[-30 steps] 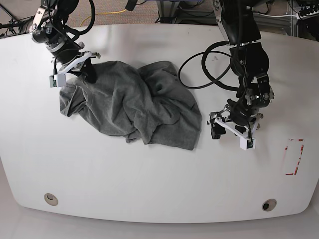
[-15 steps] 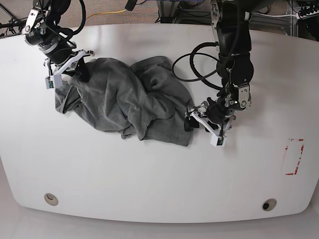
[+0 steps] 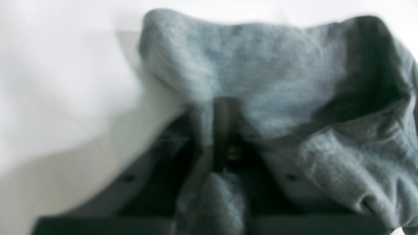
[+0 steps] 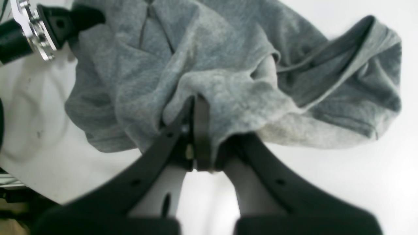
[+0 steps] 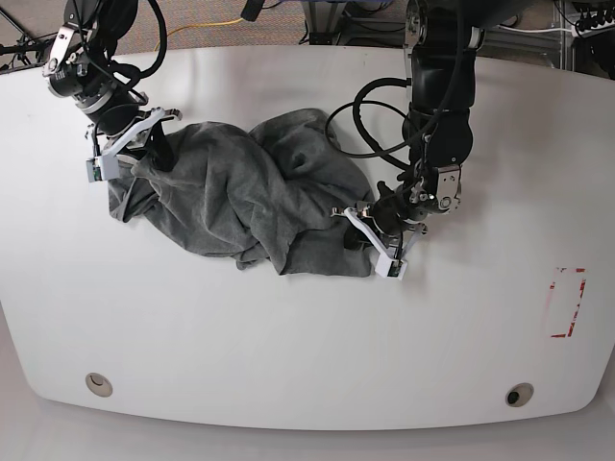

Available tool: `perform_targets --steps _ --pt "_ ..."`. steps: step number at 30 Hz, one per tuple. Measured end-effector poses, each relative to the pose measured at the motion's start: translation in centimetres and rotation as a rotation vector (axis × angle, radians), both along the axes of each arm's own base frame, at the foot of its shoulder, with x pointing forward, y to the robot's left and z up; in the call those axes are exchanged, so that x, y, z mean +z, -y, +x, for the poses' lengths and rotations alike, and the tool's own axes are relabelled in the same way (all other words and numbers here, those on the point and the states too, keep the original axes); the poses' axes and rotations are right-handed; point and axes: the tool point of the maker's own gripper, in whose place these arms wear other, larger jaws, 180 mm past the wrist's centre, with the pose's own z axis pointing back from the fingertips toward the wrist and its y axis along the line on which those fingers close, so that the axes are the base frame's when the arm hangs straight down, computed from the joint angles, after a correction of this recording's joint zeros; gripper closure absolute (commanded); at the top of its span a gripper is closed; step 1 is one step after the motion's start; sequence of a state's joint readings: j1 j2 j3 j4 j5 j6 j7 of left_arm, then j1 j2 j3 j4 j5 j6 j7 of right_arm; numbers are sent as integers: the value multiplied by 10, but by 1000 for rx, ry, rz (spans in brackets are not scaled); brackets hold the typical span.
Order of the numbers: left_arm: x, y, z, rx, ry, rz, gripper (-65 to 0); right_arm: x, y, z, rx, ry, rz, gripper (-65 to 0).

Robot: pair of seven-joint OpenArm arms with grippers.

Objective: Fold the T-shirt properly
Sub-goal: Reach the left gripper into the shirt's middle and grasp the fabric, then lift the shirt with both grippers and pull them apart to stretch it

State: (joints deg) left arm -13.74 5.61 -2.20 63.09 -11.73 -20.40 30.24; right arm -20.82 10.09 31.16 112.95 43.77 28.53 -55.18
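We see the soft, wrinkled heather-grey T-shirt [image 5: 252, 202] bunched on the smooth white table [image 5: 288, 336], its edges pinched by our clenched right gripper [image 5: 144, 142] and left gripper [image 5: 370, 235].

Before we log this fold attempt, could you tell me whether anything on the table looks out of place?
The T-shirt is not flat: it lies bunched in a wrinkled heap, one part doubled over another. The right gripper and left gripper pinch opposite edges. Nothing looks torn or spilled.

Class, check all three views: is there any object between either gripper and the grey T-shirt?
Nothing visible. The right gripper is shut on the T-shirt, and the left gripper already has its fabric between its fingers, though that wrist view is blurred.
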Motion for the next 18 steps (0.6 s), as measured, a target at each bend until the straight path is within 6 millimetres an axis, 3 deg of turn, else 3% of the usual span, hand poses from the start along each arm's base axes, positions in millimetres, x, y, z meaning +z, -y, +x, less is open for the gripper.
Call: perform_targets --steps 6,9,13,18 --pt "11 -30 1 11 28 88 0 -24 10 15 -42 -54 48 0" --pt "37 -46 10 17 108 131 0 -23 12 31 -48 -40 68 0" --pt "82 -70 22 30 198 195 0 1 0 65 16 40 54 0" --pt "127 -118 32 122 256 257 0 41 -13 114 71 166 68 0"
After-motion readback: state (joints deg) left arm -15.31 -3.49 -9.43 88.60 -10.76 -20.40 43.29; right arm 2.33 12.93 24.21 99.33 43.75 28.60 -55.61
